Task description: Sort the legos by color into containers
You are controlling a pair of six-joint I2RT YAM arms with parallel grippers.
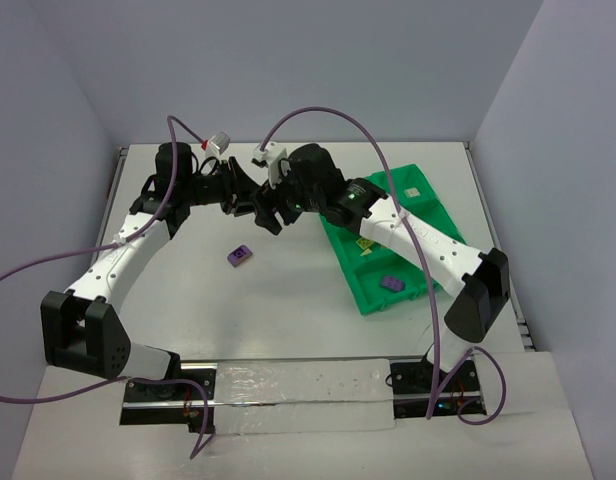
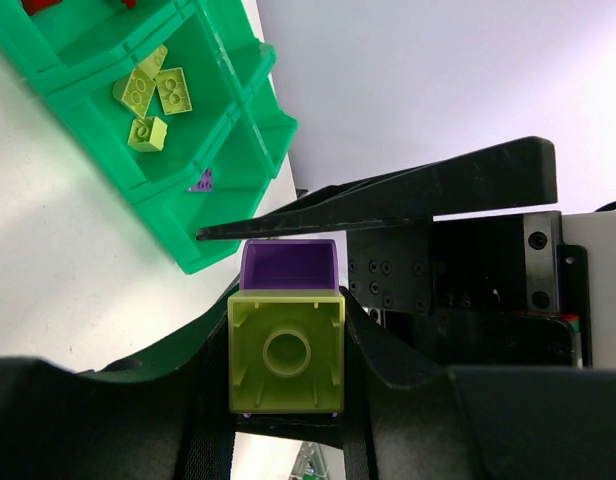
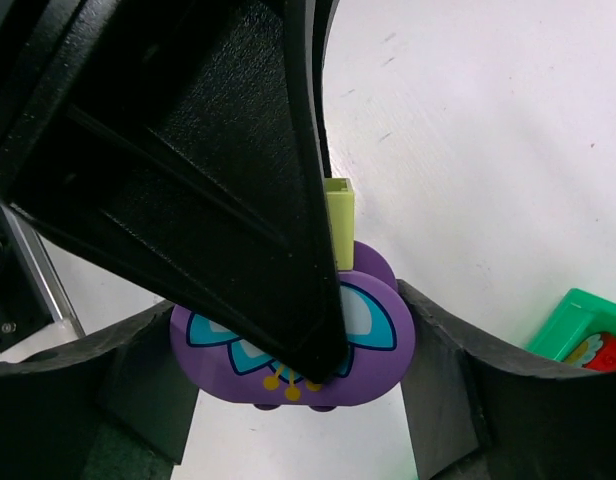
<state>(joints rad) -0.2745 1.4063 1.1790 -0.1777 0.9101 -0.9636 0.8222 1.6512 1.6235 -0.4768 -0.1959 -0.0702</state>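
A green tray (image 1: 368, 300) of six compartments sits askew at the table's 3 o'clock: four yellow-green bricks (image 2: 153, 100) in a middle compartment, a purple brick (image 1: 391, 284) at its 6 o'clock end, a cream brick (image 1: 412, 192) toward 12. A loose purple brick (image 1: 239, 256) lies at the tray's 9 o'clock; a lone yellow-green brick (image 2: 286, 352), joined to a purple piece (image 3: 378, 370), is held off the table

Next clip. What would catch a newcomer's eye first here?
The two pincers meet nose to nose over the far middle of the table. The left pincer is shut on a yellow-green brick that is stuck to a purple printed piece, which lies between the fingers of the right pincer. To their right sits the bright green tray, and a loose purple brick lies nearer the bases.
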